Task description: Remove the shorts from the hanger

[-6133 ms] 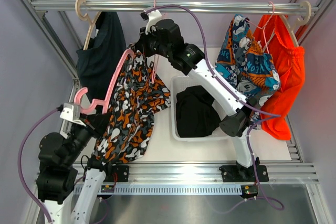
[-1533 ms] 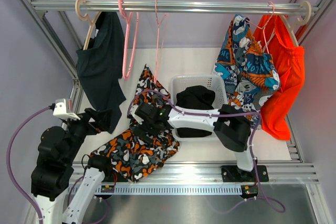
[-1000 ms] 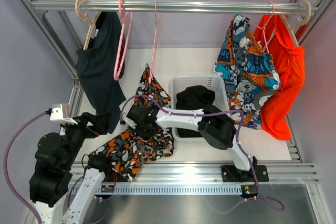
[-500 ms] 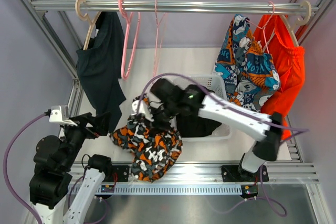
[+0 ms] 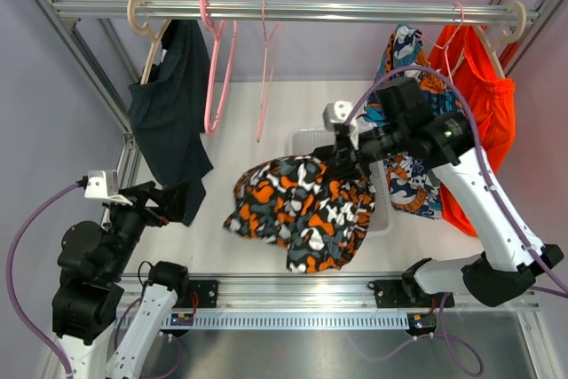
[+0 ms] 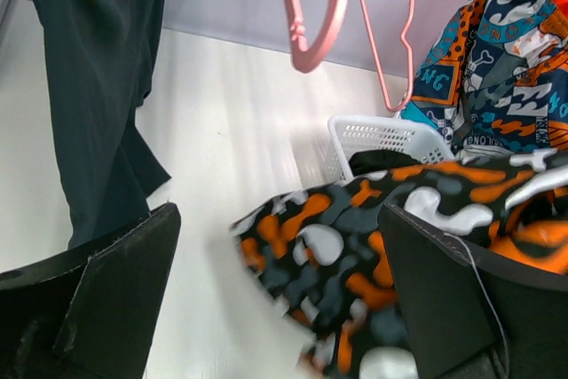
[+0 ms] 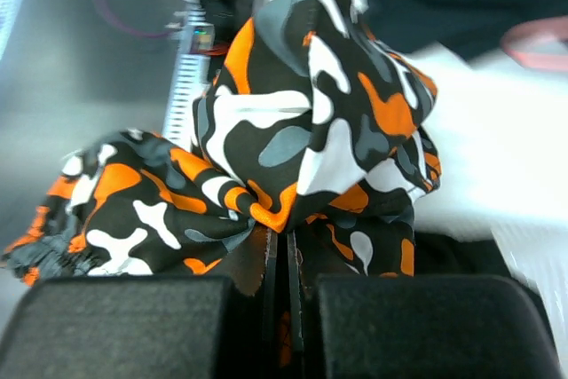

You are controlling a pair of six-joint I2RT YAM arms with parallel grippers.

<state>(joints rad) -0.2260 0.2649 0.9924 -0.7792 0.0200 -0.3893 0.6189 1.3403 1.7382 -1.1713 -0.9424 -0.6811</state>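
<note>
The orange-black-white camouflage shorts hang bunched in the air off the hanger, spreading over the front of the white basket. My right gripper is shut on their top edge, and the right wrist view shows the cloth pinched between its jaws. Black shorts lie in the basket. Dark navy shorts hang on a wooden hanger at the rail's left. My left gripper stands open near the table's left side, holding nothing.
Two bare pink hangers hang on the top rail. Blue patterned shorts and bright orange shorts hang at the right. Metal frame posts close in both sides.
My right arm has lifted the camouflage shorts off the table's left front and swung them right, over the basket. The left arm has barely moved.
</note>
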